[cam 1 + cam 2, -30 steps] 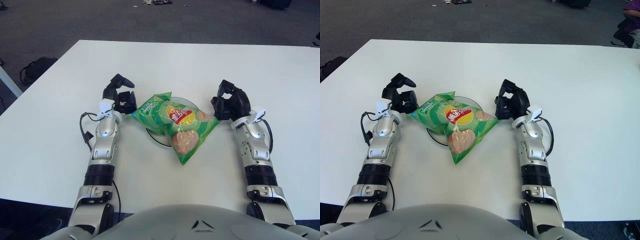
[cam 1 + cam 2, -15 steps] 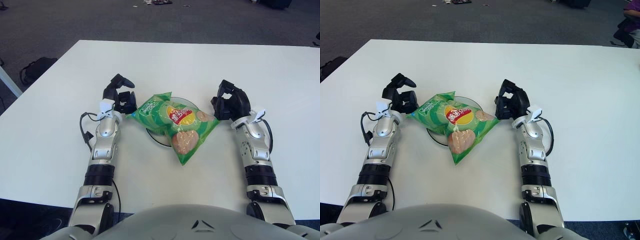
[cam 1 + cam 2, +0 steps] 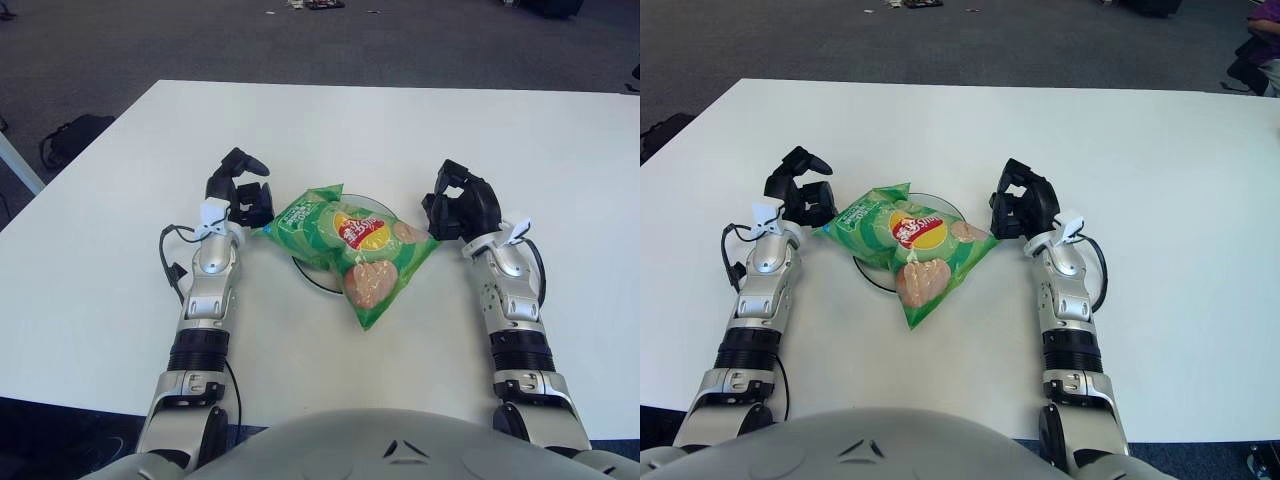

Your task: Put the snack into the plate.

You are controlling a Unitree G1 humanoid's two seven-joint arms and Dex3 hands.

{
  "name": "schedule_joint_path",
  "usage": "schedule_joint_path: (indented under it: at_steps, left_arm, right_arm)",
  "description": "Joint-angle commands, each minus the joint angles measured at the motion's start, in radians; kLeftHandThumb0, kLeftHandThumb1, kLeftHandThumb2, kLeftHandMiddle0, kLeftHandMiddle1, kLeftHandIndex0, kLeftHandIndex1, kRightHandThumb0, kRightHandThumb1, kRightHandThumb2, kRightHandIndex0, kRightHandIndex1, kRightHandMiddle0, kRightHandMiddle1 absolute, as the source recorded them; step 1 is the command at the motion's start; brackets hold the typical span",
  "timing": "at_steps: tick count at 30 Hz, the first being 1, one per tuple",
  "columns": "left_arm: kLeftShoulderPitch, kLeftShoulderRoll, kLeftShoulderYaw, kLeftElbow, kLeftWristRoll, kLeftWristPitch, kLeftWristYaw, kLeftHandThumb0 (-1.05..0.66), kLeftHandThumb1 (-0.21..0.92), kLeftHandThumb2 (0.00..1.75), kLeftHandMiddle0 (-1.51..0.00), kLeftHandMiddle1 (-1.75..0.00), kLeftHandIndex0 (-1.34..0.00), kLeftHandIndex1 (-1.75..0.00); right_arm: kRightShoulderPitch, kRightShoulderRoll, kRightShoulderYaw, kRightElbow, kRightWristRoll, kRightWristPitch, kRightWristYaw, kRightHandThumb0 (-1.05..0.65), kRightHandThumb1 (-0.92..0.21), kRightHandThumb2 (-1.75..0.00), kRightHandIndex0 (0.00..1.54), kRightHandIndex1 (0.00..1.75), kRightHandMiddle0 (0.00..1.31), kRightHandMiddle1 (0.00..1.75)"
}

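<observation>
So we count one snack bag (image 3: 352, 244), one plate (image 3: 310, 276), one white table (image 3: 100, 250) and two hands. The snack is a green bag with a red and yellow logo, lying across the plate and covering most of it; only the plate's far rim and its near-left rim show around the bag. The bag's near corner sticks out past the plate over the table, pointing toward the robot.

The left hand (image 3: 243, 199) sits just left of the bag, forearm running straight out from the body, wrist low over the table. Its fingers (image 3: 258, 165) are loosely spread and grip nothing; the lower part of the hand is right at the bag's left corner, but we cannot tell if they touch. The right hand (image 3: 1024, 204) sits just right of the bag, mirrored pose, fingers partly curled but closed on nothing, close to the bag's right corner with a thin gap of table showing in the right eye view.

On the edges, the table's far edge is well beyond the plate and the left edge slants away to the left. There is lots of bare table far, left and right of the hands. Dark carpet floor (image 3: 120, 40) lies beyond, with a dark bag (image 3: 72, 136) on the floor at the far left.
</observation>
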Motion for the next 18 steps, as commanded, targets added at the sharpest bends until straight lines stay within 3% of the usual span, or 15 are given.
schedule_joint_path:
  at_steps: [1,18]
  left_arm:
    - [0.17,-0.039,-0.013,0.075,0.006,0.009,0.006,-0.52,0.23,1.43,-1.4,-1.75,-0.69,-1.75]
    - [0.172,-0.041,-0.011,0.075,-0.003,-0.001,0.002,-0.52,0.23,1.43,-1.4,-1.75,-0.69,-1.75]
  right_arm:
    - [0.105,0.037,0.004,0.057,0.004,0.006,-0.009,-0.55,-0.15,-1.52,1.35,1.75,0.76,1.75]
    - [0.104,0.04,0.003,0.055,0.005,0.008,-0.018,-0.55,-0.15,-1.52,1.37,1.75,0.76,1.75]
